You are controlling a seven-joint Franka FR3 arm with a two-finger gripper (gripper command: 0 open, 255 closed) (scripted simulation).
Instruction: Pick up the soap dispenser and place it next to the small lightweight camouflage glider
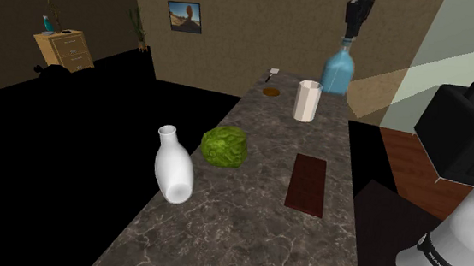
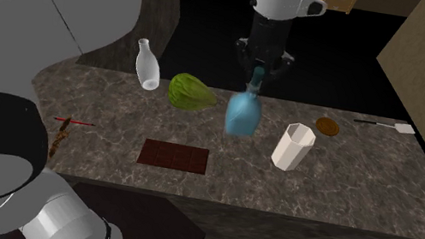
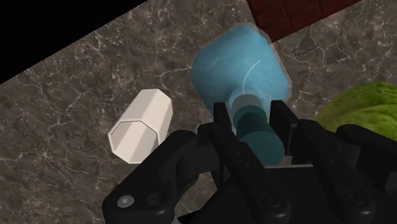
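My gripper (image 3: 253,118) is pinching the soap dispenser (image 3: 242,70) by its narrow neck, one finger pressed on each side. The bottle hangs below it over the counter (image 1: 245,231), well off the stone, beside the white cup (image 1: 307,100). Risks: the grip is high on a slim round neck w/ the fat body dangling, so it could swing, twist or slip thru if I move fast; it looks a bit tilted in the second exterior view. The cup is close, and a low carry could knock it over. The glider (image 2: 60,133) I take to be the thin red-and-brown thing near the counter's end, can't be sure; it's light, so a nudge would shove it. Dispenser: translucent blue, glossy, bulbous. Cup: matte, faceted. Counter: dark veined stone.
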